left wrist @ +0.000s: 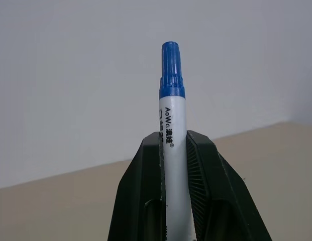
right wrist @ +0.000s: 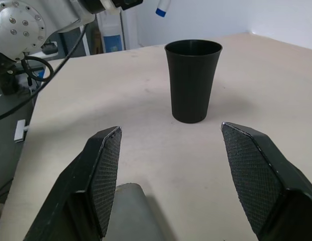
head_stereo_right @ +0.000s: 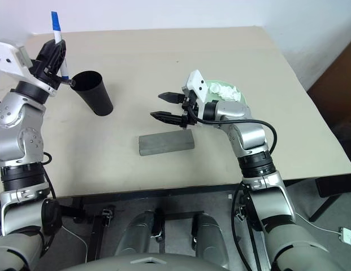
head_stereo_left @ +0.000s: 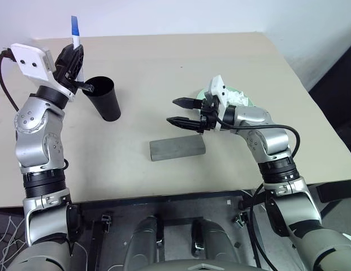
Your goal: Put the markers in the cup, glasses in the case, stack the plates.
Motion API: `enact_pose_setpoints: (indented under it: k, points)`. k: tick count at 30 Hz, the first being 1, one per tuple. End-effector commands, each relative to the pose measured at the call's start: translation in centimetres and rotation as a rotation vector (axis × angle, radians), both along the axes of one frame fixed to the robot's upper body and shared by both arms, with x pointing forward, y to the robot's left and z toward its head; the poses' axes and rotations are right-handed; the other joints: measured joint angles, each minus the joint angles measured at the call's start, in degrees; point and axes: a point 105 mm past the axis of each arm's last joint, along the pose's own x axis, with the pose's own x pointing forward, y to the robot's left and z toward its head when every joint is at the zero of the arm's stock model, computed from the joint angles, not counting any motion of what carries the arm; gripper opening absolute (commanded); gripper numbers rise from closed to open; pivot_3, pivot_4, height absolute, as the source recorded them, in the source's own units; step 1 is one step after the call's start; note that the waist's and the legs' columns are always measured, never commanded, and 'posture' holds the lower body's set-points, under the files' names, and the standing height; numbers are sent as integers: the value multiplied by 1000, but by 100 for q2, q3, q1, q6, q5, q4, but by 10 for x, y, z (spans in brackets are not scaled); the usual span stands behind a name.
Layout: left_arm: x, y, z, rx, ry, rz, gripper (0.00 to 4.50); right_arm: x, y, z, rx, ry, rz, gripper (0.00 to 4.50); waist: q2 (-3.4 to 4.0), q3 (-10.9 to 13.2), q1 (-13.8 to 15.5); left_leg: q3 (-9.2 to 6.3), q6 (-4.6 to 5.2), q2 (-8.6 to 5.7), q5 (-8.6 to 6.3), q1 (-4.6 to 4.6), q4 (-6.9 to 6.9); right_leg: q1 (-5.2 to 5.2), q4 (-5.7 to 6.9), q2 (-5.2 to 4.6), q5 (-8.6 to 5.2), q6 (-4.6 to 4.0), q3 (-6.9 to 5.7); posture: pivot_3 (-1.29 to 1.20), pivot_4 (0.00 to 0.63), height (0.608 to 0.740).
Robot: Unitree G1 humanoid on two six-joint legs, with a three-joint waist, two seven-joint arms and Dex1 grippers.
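Observation:
My left gripper (head_stereo_left: 73, 56) is shut on a white marker (head_stereo_left: 76, 34) with a blue cap, held upright just left of and above the black cup (head_stereo_left: 104, 99). In the left wrist view the marker (left wrist: 172, 115) stands between the two fingers (left wrist: 211, 186). The cup (right wrist: 192, 80) stands upright on the table. My right gripper (head_stereo_left: 183, 112) hovers open and empty, pointing left, above the closed grey case (head_stereo_left: 177, 149). A pale green plate (head_stereo_right: 243, 99) lies behind my right hand. The glasses are out of view.
A crumpled white paper wad (head_stereo_right: 223, 90) rests on the green plate. The beige table (head_stereo_left: 164, 62) stretches wide behind the cup and the case. Its front edge runs just below the case.

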Motion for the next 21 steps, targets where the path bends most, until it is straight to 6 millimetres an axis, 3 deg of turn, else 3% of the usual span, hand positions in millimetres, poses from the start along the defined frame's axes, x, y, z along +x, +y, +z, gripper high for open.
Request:
enact_pose_setpoints:
  k: [1, 21]
  points:
    - [-6, 0, 23, 41, -84, 11, 279, -1, 3, 15, 12, -63, 13, 3341, 0, 0, -3, 0, 0, 0, 0, 0, 0, 0, 0, 0, 0, 0, 0, 0, 150, 715]
    - [6, -7, 23, 60, -79, -5, 279, 2, 0, 18, 12, -82, -19, 3341, 0, 0, -5, 2, 3, 1, 2, 0, 6, 2, 4, 2, 2, 3, -5, 0, 150, 715]
